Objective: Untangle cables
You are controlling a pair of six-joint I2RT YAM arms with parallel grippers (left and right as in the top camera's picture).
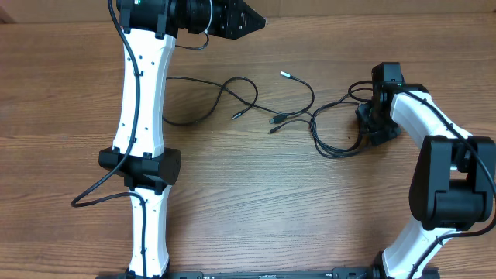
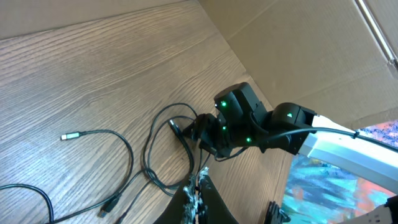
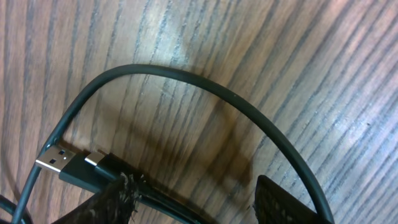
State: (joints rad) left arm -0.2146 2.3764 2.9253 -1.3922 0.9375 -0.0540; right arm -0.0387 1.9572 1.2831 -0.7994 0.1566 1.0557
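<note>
Several thin black cables lie tangled across the middle of the table, their small plug ends loose. My right gripper is down at the tangle's right end. In the right wrist view its fingers stand apart, a cable arching over the wood and another strand running between them beside a USB plug. My left gripper hangs at the table's far edge, shut and empty. In the left wrist view the left gripper looks down on cable loops and a silver-tipped end.
The left arm lies lengthwise over the table's left part, crossing a cable's left end. The right arm's white link and black base joint fill the right side. A cardboard wall stands behind the table.
</note>
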